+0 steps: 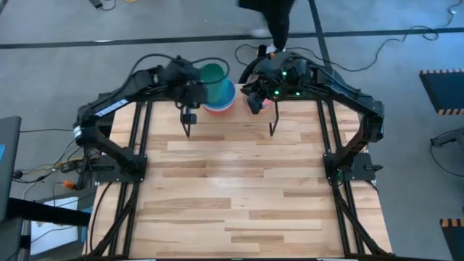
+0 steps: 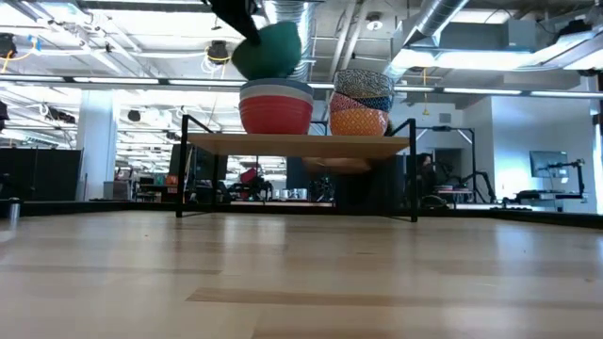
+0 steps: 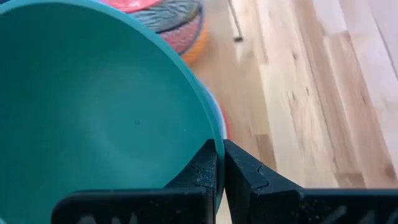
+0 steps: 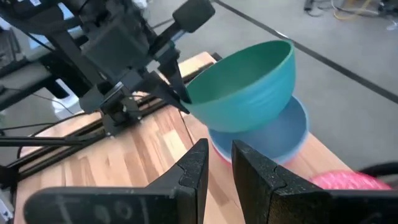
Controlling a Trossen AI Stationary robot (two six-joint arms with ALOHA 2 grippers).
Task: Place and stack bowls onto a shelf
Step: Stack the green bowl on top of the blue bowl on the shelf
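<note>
My left gripper [image 1: 197, 78] is shut on a green bowl [image 2: 268, 49], held tilted just above the left stack on the shelf [image 2: 297, 144]. That stack has a red bowl [image 2: 275, 115] at the bottom and white and blue ones over it; the blue bowl [image 4: 280, 134] is on top. The right stack [image 2: 363, 99] is an orange speckled bowl, a blue bowl and a speckled one on top. My right gripper [image 4: 219, 163] is empty and slightly open, hovering beside the stacks above the pink speckled bowl [image 4: 348, 182]. My left gripper pinches the green bowl's rim [image 3: 217, 158], one finger [image 3: 202, 168] inside the bowl and one [image 3: 242, 174] outside. The fingers come slanting down from the table's left side [image 4: 177, 93]. The bowl is tilted, its mouth toward the gripper, and its underside is just over the blue bowl.
The shelf stands at the table's far edge on thin black legs [image 2: 181, 165]. The wooden tabletop [image 1: 239, 188] stretches toward the near side. Black frame rails [image 1: 134, 138] run along both sides. A person's legs [image 1: 275, 22] show beyond the far edge.
</note>
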